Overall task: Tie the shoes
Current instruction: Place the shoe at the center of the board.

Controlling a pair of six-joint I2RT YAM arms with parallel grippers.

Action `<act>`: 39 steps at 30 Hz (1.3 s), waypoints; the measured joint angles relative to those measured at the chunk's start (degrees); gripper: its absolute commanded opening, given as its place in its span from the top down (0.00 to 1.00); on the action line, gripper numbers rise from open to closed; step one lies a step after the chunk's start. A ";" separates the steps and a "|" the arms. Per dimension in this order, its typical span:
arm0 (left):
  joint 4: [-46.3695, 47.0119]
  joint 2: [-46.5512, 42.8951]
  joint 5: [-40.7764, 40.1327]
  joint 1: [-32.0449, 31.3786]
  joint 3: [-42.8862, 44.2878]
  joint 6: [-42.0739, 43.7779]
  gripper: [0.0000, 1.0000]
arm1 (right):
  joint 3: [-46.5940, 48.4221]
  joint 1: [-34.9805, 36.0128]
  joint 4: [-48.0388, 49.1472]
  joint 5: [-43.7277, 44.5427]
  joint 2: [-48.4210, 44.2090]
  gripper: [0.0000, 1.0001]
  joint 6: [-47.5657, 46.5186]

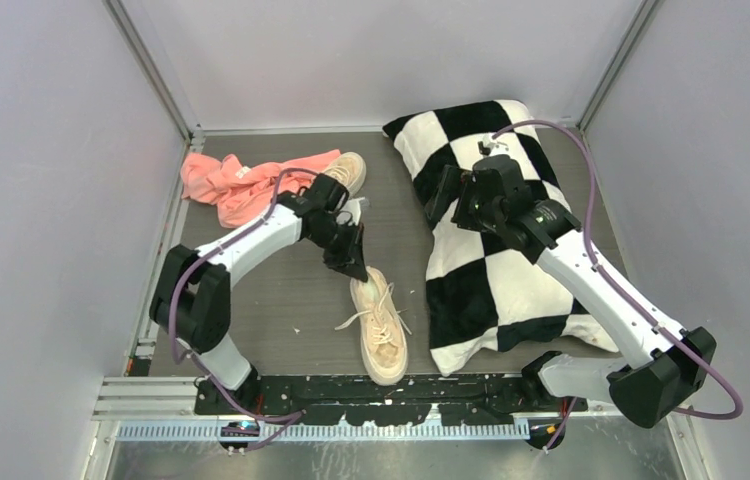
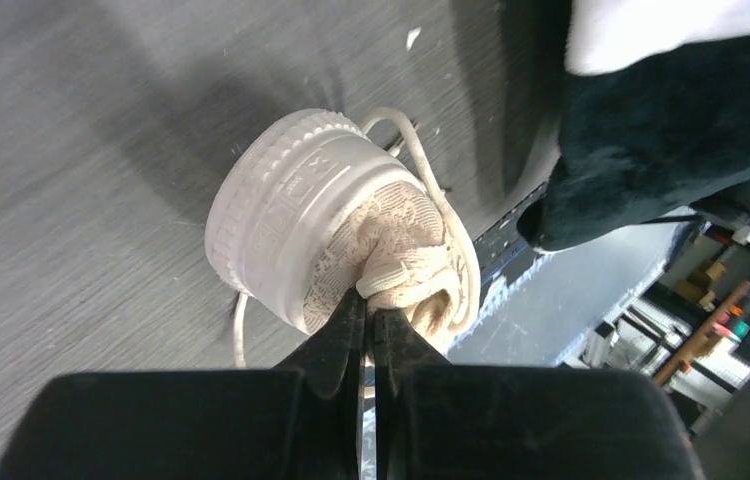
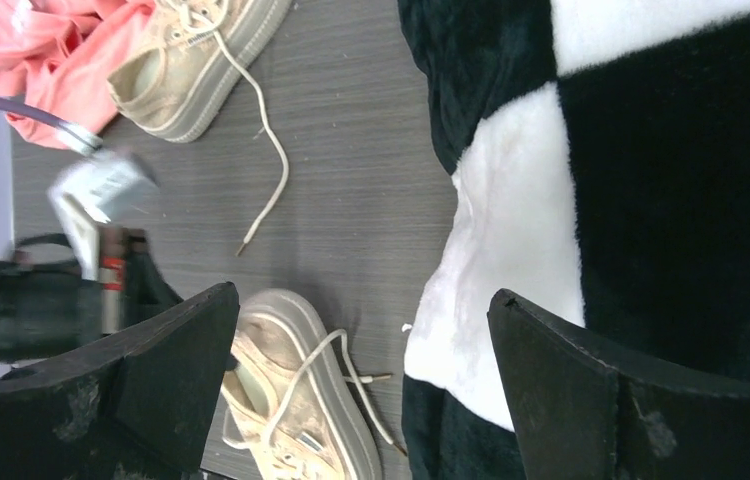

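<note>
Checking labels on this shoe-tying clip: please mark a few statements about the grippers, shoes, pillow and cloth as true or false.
1. The left gripper is shut on the near shoe. True.
2. The right gripper holds a lace. False: it is open over the checkered pillow, holding nothing.
3. The far shoe lies beside the pink cloth. True.
4. Both shoes rest on the pillow. False: both lie on the table.
</note>
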 measured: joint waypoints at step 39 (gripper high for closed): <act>3.78 -10.43 3.15 0.87 -8.87 -4.96 1.00 | -6.84 0.52 8.61 -10.12 15.21 0.06 11.13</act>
